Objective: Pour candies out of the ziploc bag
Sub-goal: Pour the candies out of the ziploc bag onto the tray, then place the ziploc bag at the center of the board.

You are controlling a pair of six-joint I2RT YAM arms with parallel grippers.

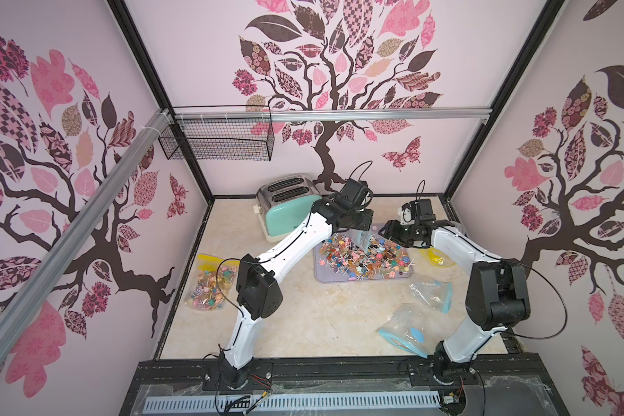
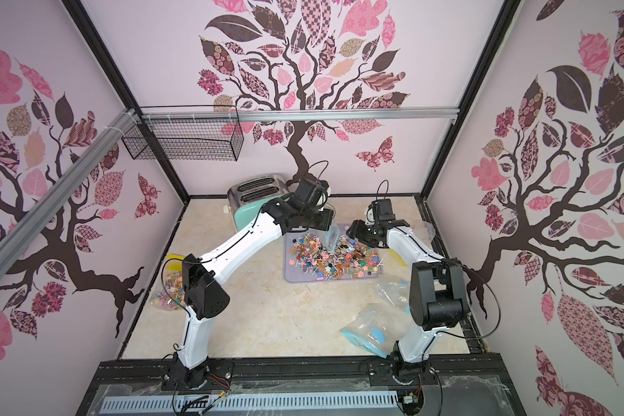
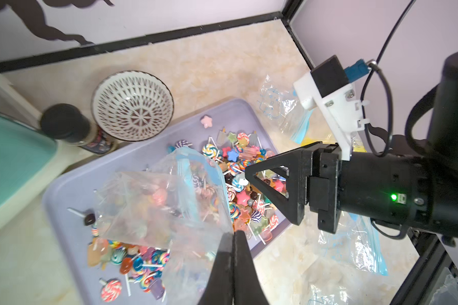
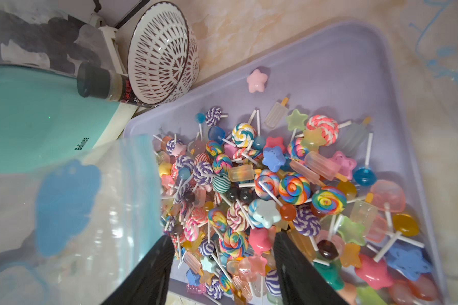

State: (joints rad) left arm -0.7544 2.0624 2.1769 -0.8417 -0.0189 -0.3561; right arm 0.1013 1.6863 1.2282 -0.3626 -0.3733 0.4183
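Left wrist: bag (image 3: pixel 154 206) above candies (image 3: pixel 245 163) (lilac tray (image 3: pixel 72 190))

ziploc bag (image 3: pixel 154 206): clear thin plastic film, crinkled, shiny. candies (image 4: pixel 294 188): glossy, hard-looking, some translucent; sticks matt white. tray (image 4: pixel 341 66): smooth matt lilac plastic. bowl (image 3: pixel 132 105), 12 o'clock of tray: glazed, glossy. toaster (image 1: pixel 285 216), 10 o'clock: glossy mint sides, brushed metal top. tabletop (image 1: pixel 303 317): smooth marble-look, slight sheen.

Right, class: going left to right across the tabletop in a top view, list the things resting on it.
Clear plastic bag full of multicoloured candies → mint-green two-slot toaster → lilac rectangular tray holding loose candies → crumpled empty clear bag with a blue zip strip.
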